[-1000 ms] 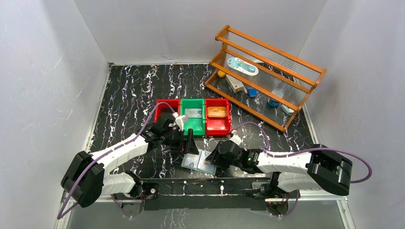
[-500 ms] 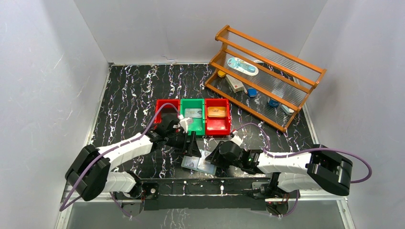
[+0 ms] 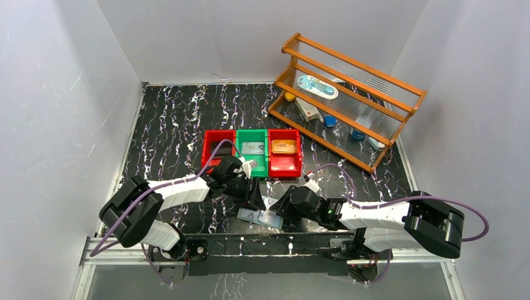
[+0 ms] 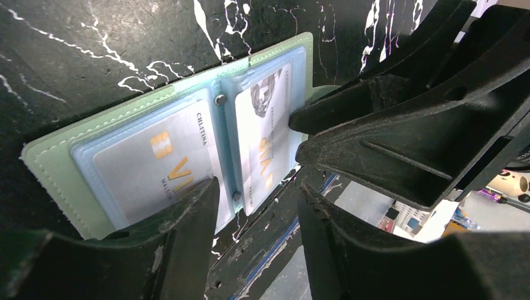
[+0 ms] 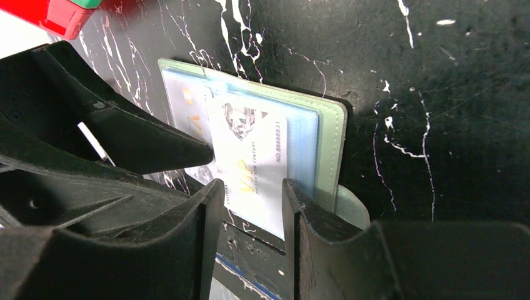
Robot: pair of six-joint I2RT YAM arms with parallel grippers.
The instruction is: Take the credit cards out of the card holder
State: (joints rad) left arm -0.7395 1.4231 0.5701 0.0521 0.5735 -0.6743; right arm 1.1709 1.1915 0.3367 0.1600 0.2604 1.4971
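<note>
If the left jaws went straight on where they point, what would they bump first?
Most likely the open sage-green card holder with pale blue clear plastic sleeves, near its middle fold, though depth is unclear.

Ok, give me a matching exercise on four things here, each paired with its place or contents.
Things:
1. card holder
2. green bin
3. right red bin
4. rack

Descriptions:
a. holds a tan card
b. stands at the far right
c. lies open at the near edge
d. holds a grey card

Pairs: 1-c, 2-d, 3-a, 4-b
</note>
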